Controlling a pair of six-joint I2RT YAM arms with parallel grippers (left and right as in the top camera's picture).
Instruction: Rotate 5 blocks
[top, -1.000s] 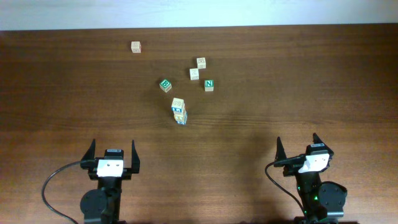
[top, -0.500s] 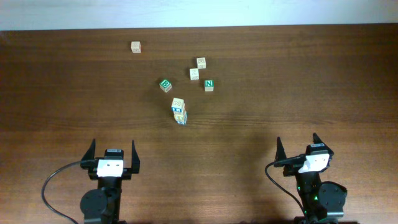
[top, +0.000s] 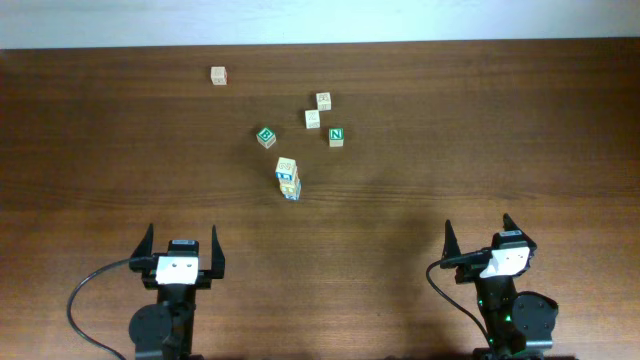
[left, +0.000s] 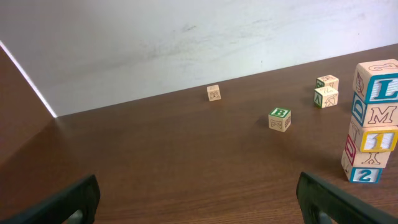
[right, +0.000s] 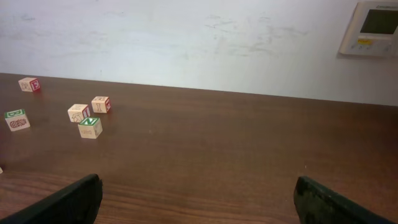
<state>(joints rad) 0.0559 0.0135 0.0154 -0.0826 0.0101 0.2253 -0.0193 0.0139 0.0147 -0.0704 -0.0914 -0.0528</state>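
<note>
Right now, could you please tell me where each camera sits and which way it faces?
Overhead: above the table, looking straight down; left fingers and right fingers show open at the near edge.
Left wrist: low over the table, behind the left fingers, facing the far wall; the fingers fill the bottom corners.
Right wrist: low, behind the right fingers, facing the same wall; the fingers fill the bottom corners.
Shared: the B cube shows overhead and in left wrist.

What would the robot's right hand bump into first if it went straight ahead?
Nothing, as far as the pictures show. The open right hand points across bare brown wooden table; the small wooden letter cubes all lie off to its left. It would probably reach the white wall first.
</note>
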